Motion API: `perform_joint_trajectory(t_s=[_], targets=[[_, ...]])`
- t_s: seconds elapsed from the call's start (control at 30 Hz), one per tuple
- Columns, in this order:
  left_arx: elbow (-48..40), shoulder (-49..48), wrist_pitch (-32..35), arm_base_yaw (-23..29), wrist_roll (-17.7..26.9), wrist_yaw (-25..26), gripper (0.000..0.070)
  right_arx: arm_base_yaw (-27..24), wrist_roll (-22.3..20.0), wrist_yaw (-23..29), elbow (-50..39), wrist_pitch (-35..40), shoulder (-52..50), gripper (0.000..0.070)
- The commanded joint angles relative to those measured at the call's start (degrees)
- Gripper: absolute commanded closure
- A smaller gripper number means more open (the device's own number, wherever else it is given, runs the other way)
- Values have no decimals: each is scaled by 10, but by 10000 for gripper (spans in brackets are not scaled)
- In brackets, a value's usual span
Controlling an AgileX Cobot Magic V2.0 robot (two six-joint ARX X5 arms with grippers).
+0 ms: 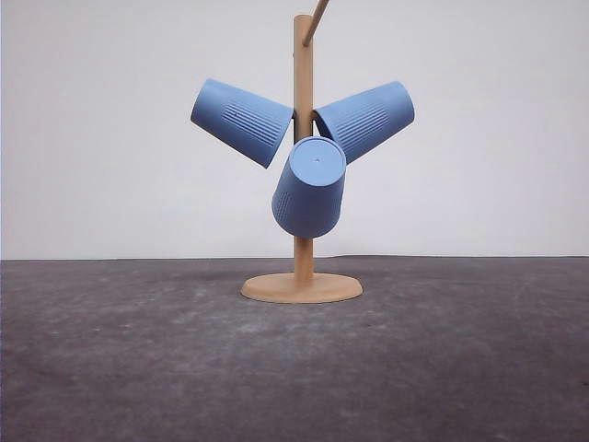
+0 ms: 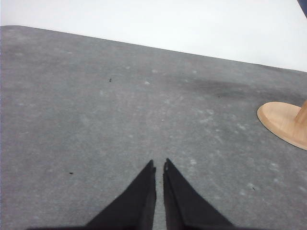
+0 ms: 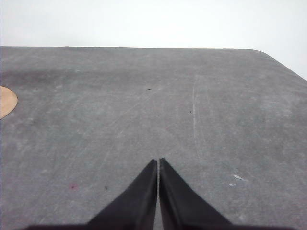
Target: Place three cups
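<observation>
Three light-blue ribbed cups hang upside down on a wooden cup tree in the front view. One cup (image 1: pixel 241 121) tilts out to the left, another (image 1: pixel 366 120) to the right, and the third (image 1: pixel 310 188) points toward me with its flat base showing. The tree's post (image 1: pixel 303 83) rises from a round wooden base (image 1: pixel 301 288). My left gripper (image 2: pixel 159 166) is shut with nothing in it, low over the grey table to the left of the base (image 2: pixel 284 123). My right gripper (image 3: pixel 159 162) is also shut and empty, to the right of the base edge (image 3: pixel 6 101).
The dark grey table mat (image 1: pixel 294 368) spreads wide on both sides of the tree and ends at a plain white wall (image 1: pixel 479 138) behind it. A bare peg (image 1: pixel 316 22) sticks out near the post's top.
</observation>
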Motion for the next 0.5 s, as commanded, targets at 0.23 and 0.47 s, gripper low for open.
perform_joint_trajectory(t_s=[0.23,0.47], targets=[[-6,-1,-5,0,-1,1,697,0,-4,0,-2,6,0,700],[-6,-1,-5,0,-1,1,697,0,-4,0,-2,6,0,700]])
